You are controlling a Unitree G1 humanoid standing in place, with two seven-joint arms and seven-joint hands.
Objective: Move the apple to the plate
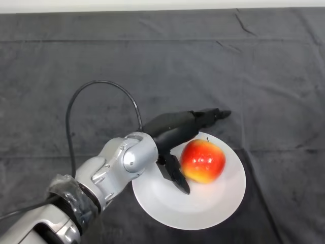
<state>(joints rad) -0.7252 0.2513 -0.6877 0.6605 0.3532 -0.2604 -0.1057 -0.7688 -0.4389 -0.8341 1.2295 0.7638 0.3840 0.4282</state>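
A red and yellow apple [203,160] rests on the white plate [213,208], toward its far side. My left hand [172,129] reaches in from the lower left and sits just left of the apple. Its fingers [210,115] stretch straight out past the apple's far side, above the plate's rim. The thumb [175,175] points down over the plate on the apple's near left side. The apple lies in the gap between thumb and fingers, and nothing is curled round it.
The table is covered by a dark wrinkled cloth [264,76]. Its far edge runs along the top of the view, with a pale strip beyond it.
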